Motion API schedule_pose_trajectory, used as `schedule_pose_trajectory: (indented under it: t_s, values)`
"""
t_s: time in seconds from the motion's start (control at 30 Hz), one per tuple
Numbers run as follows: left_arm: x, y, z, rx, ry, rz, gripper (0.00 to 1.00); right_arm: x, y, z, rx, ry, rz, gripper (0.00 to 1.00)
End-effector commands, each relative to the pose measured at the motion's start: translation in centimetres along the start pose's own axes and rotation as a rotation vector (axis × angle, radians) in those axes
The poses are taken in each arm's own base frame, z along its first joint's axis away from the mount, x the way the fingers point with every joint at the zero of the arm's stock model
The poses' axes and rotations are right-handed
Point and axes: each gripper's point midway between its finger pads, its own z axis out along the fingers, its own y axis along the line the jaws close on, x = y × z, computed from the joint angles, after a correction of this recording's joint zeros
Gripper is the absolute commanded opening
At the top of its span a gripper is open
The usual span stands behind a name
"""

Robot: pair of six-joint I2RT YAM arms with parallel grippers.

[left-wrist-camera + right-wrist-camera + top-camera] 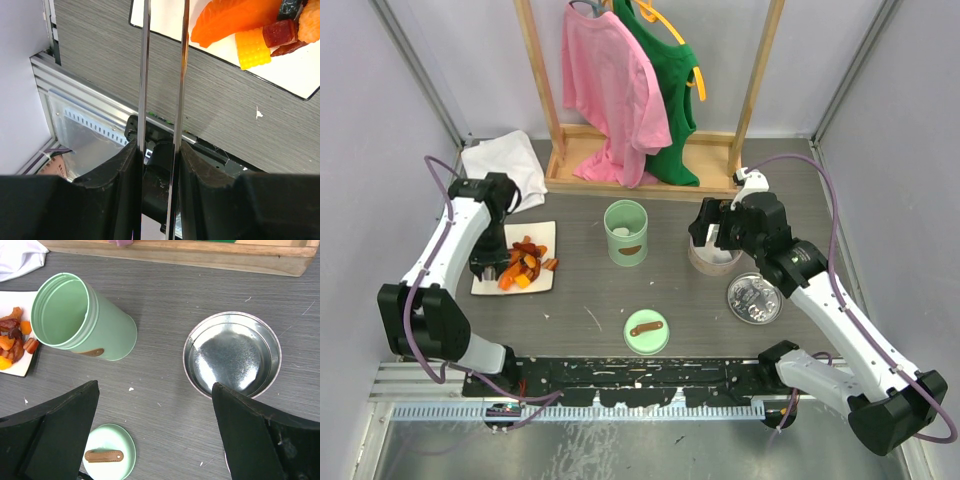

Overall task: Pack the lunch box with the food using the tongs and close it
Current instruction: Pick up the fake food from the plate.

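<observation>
The left arm (445, 240) is raised from its base toward 1 o'clock, and the wrist is folded back toward 6 o'clock. The left gripper (157, 150) is aimed downward, its fingers (117, 172) drawn in against the two arms of the tongs (144, 75). The right arm (830, 300) is stretched between 10 and 11 o'clock. The right gripper (155, 385) is held aloft with its fingers spread fully apart.

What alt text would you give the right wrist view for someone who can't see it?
The right gripper, jaws wide open, hovers over a grey table with an empty shiny metal bowl just ahead. To its left stands an open mint-green lunch box, its lid lying nearer, and a white plate of food shows at the left edge.
</observation>
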Motion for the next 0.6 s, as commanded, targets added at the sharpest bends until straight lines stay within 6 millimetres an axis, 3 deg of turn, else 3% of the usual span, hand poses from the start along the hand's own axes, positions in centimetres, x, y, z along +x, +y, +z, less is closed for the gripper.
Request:
schedule_pose_trajectory:
  t_s: [0.0,0.3,0.57]
  values:
    - [-0.4,0.4,0.4,-0.025,-0.014,-0.010,0.34,-2.8,0.5,-0.8,-0.009,-0.087,-0.008,1.00]
    - [-0.4,0.6,0.7,-0.038,-0.025,-0.017,0.31,-2.9,0.5,-1.0,-0.011,-0.093,-0.009,1.00]
    - [-1.2,1.5,-1.4,-0.016,-0.129,-0.076,0.25,-3.0,0.6,-1.4,-0.017,-0.102,0.004,1.00]
